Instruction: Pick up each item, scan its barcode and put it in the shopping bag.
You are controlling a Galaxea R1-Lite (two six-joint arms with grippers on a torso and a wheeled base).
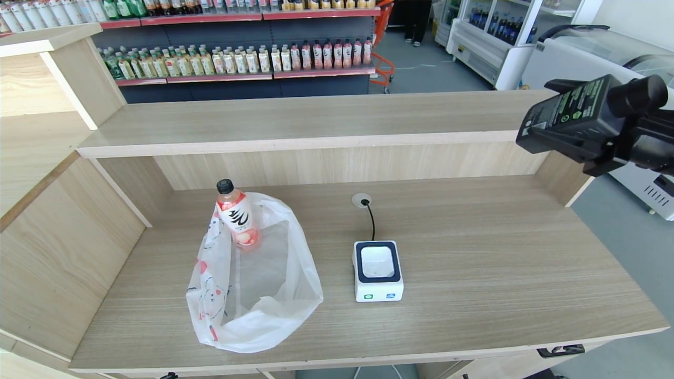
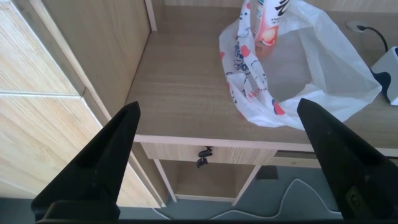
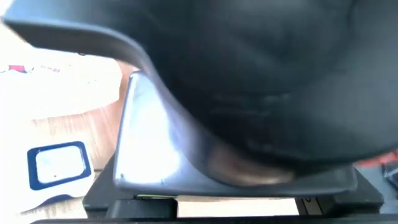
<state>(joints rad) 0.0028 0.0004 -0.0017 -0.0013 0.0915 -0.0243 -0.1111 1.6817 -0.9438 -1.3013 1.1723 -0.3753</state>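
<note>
Scanner (image 1: 378, 271): white box with a dark-framed window, lying flat near the middle of the surface (image 1: 500, 252). A black cable (image 1: 371, 218) runs from its far side to a round port.
Shopping bag (image 1: 274, 295): just left of the scanner and not touching it. It is thin white plastic with red and black print, slumped open on the surface.
Bottle (image 1: 237, 216): left of the scanner and a little farther back. It stands upright at the bag's far end, with its body inside the plastic and its black cap above it.
Black packet (image 1: 566, 113): in the air well to the right of the scanner and beyond it, above the far right corner, clear of the surface.
Right pincer (image 1: 605, 142): closed on the black packet at its right end, holding it aloft.
Left pincer (image 2: 217, 109): its dark fingers (image 2: 106, 162) are spread wide with nothing between them. It hangs off the near edge of the surface, left of the scanner, with the bag beyond it and apart.
Shelves (image 1: 237, 60): far behind the scanner, lined with bottles.
</note>
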